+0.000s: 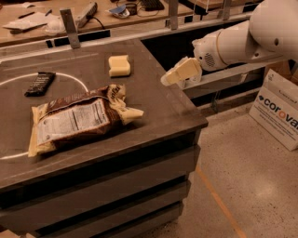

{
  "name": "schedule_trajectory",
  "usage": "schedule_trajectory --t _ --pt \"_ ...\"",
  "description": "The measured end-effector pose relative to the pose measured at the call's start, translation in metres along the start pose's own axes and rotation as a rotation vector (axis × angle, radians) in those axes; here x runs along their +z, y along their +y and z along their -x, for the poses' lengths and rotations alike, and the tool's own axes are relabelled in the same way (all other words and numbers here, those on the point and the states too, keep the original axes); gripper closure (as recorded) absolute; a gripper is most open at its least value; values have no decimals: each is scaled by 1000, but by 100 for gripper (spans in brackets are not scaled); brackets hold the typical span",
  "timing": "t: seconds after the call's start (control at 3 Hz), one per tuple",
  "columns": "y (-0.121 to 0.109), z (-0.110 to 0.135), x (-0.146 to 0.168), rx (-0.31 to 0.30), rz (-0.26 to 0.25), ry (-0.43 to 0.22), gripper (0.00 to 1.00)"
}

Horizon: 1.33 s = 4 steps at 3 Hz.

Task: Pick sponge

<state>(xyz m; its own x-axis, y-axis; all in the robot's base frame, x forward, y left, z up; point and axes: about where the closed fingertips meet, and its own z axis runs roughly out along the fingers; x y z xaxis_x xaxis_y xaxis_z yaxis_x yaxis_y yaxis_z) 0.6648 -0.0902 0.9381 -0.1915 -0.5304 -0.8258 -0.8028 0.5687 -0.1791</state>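
The sponge [119,65] is a small pale yellow foam block lying near the far middle of the dark table [153,104]. My gripper [168,79] comes in from the right on a white arm and hovers over the table's right edge. It is to the right of the sponge and a little nearer, well apart from it. Nothing is in the gripper.
A brown-and-cream snack bag [77,121] lies in the middle of the table. A dark bar [40,83] lies at the left inside a white circle line. A shelf with clutter [88,11] runs behind. A white cardboard box [279,111] stands on the floor at right.
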Motion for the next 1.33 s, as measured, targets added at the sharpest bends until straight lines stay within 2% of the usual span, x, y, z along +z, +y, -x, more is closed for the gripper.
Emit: schedule_trajectory --t 0.33,0.67,1.0,1.33 --pt "14 8 24 -9 19 -42 0" --pt "20 20 63 -22 32 -110 0" --pt "24 26 108 -6 22 -161 0" --pt "20 30 140 28 -27 -184 0"
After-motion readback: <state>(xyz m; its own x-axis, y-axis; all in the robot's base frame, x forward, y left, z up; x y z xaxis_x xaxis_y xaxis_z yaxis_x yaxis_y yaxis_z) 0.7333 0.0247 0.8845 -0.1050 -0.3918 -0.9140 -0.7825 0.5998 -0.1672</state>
